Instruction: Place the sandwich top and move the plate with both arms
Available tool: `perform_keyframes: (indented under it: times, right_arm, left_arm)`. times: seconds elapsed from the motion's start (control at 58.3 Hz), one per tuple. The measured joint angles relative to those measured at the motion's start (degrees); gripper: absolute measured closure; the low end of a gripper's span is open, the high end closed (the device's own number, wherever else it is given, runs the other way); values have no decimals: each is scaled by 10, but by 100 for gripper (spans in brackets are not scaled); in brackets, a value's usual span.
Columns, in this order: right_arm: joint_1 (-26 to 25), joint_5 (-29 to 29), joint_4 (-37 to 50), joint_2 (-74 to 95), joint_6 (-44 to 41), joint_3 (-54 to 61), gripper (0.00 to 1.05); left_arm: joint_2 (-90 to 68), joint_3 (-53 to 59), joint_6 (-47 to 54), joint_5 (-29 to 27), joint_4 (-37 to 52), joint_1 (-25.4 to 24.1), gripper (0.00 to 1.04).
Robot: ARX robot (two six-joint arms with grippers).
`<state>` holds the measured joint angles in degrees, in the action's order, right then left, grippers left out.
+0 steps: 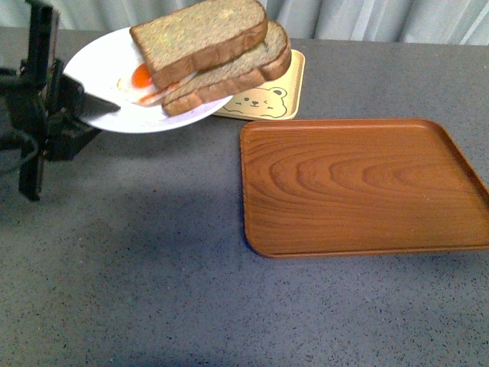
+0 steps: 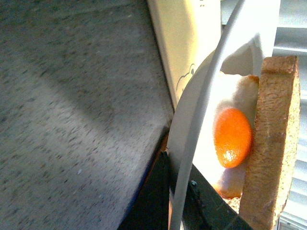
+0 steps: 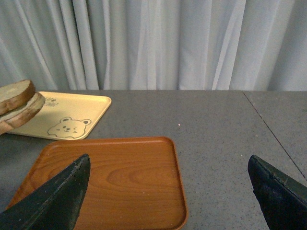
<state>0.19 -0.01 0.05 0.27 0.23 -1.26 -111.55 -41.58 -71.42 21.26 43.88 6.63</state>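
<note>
Left gripper (image 1: pixel 93 109): clamped on the near rim of the plate (image 1: pixel 98 67), one prong over it and one under.
Plate: held clear of the grey table (image 1: pixel 153 290), tilted, in front of the yellow bear tray (image 1: pixel 269 104).
Sandwich top (image 1: pixel 200 34): lies on the lower slice (image 1: pixel 256 70) on the plate, set askew; a fried egg (image 1: pixel 140 77) peeks out between them.
Right gripper (image 3: pixel 169 165): prongs spread wide, holding nothing, in front of the wooden tray (image 3: pixel 120 177).

You can read no words, numbers or brand names in any view. The pale yellow tray (image 1: pixel 263 103) bears only a printed bear face; the small marks near it are too tiny to read.
</note>
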Motion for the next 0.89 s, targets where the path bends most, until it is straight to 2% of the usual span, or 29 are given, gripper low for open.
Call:
perform_keyframes:
  times: [0.154,0.309,0.824,0.892]
  right_arm:
    - [0,0,0,0,0,0,9]
    - [0,0,0,0,0,0,9]
    - [0,0,0,0,0,0,9]
    - [0,0,0,0,0,0,9]
  left_arm:
    - [-81,-175,27,-21,-104,30,102]
    - [-150,-280,34,-34,-155,49,102]
    - [-284,-472,69,-41,-255,62,102]
    - [-293,-486,73,-40,-263,61,96]
